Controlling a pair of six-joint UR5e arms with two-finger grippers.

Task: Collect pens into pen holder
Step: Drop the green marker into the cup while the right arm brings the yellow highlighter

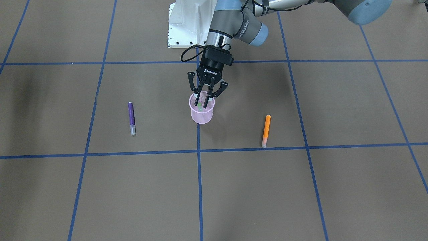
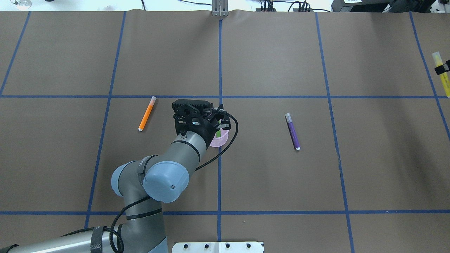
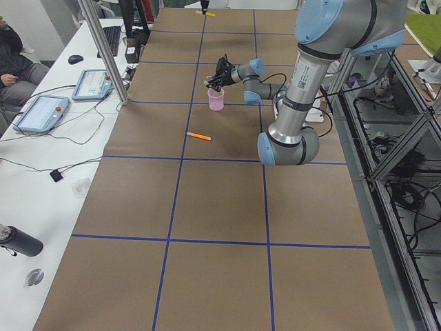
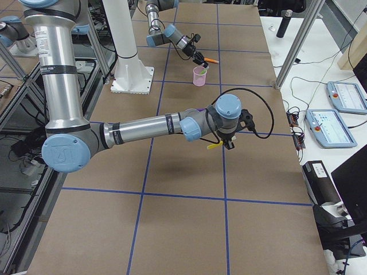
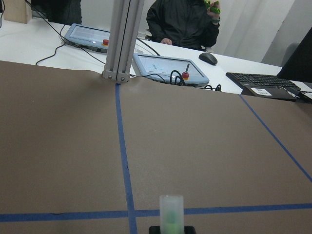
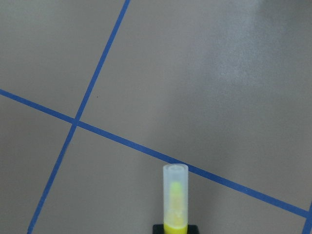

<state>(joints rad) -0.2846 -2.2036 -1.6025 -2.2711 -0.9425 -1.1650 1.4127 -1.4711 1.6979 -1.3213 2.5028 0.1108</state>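
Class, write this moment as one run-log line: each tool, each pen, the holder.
left tool: opening to release green pen, at pen holder rim | right tool: shut on yellow pen | purple pen, orange pen: on table

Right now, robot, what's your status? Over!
Left hand opening to release green pen, at mouth of pink pen holder. Right hand shut on yellow pen. Purple pen, orange pen flat on table. Nothing blocking them.

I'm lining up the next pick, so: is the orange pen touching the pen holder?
Apart. The exterior front-facing view shows a wide stretch of bare table between the orange pen and the pen holder; the overhead view agrees.
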